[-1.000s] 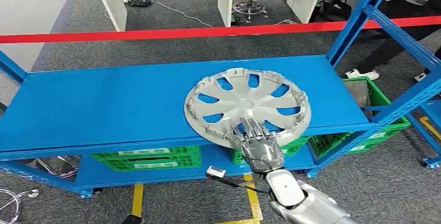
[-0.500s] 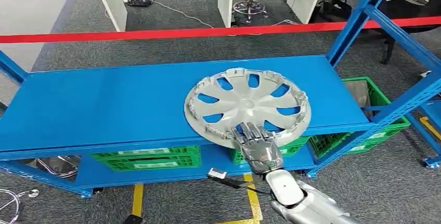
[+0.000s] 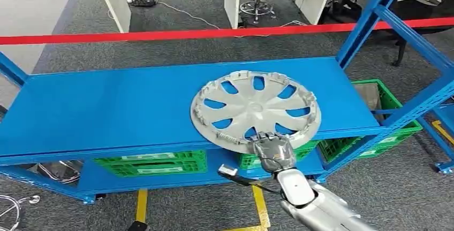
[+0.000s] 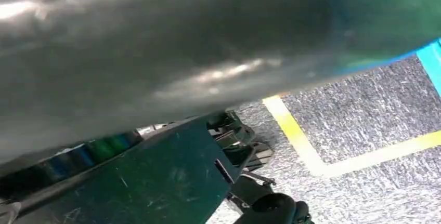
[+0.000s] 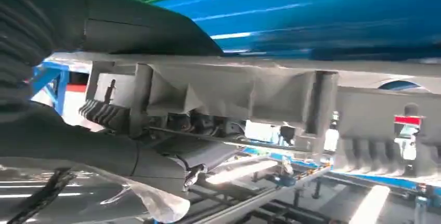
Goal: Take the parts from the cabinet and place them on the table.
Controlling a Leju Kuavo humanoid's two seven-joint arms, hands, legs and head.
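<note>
Gripping the near rim of the silver wheel cover (image 3: 256,111) with the right hand (image 3: 274,151), fingers curled over the edge from above and thumb passing beneath, as the right wrist view is showing with the ribbed rim (image 5: 234,96) pinched close against the hand (image 5: 67,78). Lying flat on the blue shelf (image 3: 107,107) of the cabinet, near edge overhanging the shelf front. Sitting below on the lower level: green crates (image 3: 152,162). Stretching across the floor behind: a red barrier tape (image 3: 160,35). Left hand: cannot tell, left wrist view being blurred.
</note>
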